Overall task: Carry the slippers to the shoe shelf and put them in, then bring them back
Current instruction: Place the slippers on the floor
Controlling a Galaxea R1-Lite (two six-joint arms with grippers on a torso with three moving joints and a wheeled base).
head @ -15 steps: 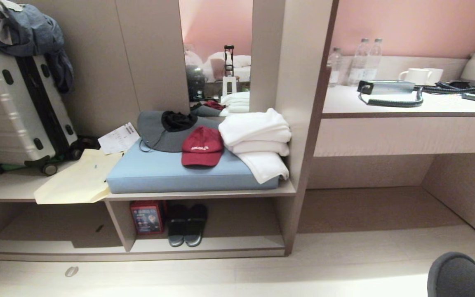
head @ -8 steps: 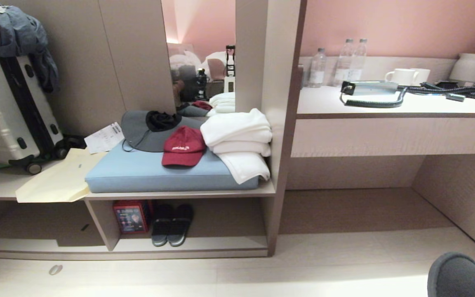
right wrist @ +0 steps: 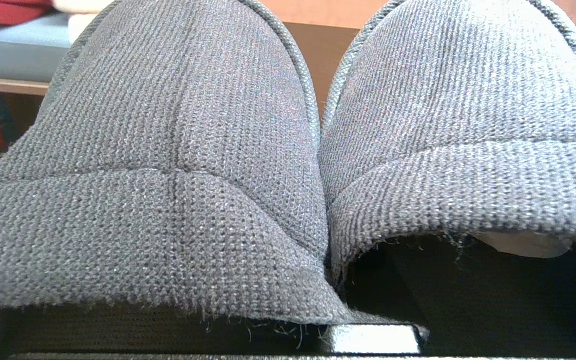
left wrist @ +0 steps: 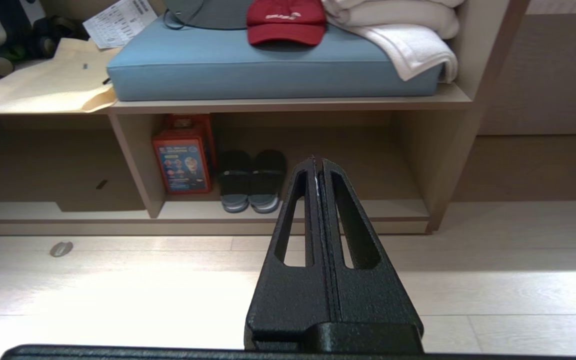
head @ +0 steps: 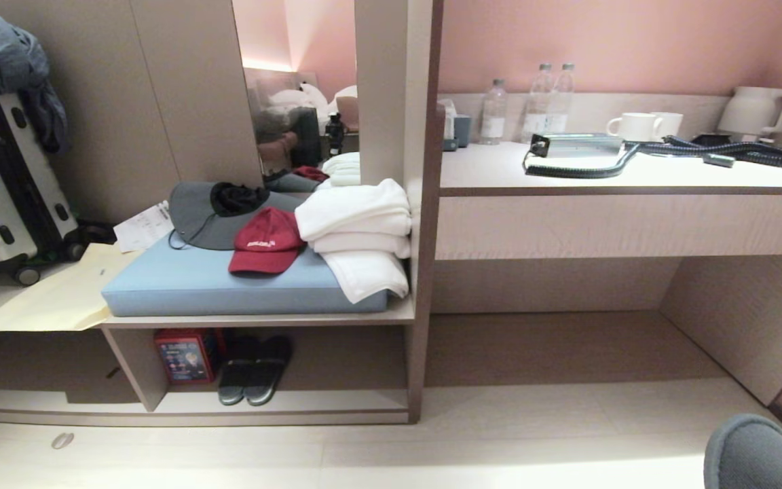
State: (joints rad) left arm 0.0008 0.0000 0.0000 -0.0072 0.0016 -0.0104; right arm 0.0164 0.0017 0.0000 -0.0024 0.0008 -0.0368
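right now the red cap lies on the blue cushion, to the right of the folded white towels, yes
Not quite. The red cap does lie on the blue cushion, but it is to the left of the folded white towels, not to the right. The head view shows this.

No text can be read with certainty. The red cap [left wrist: 286,20] carries a short line of white lettering on its front panel, too small to make out. The red box [left wrist: 182,159] and the paper sheet [left wrist: 119,16] carry print, also illegible.
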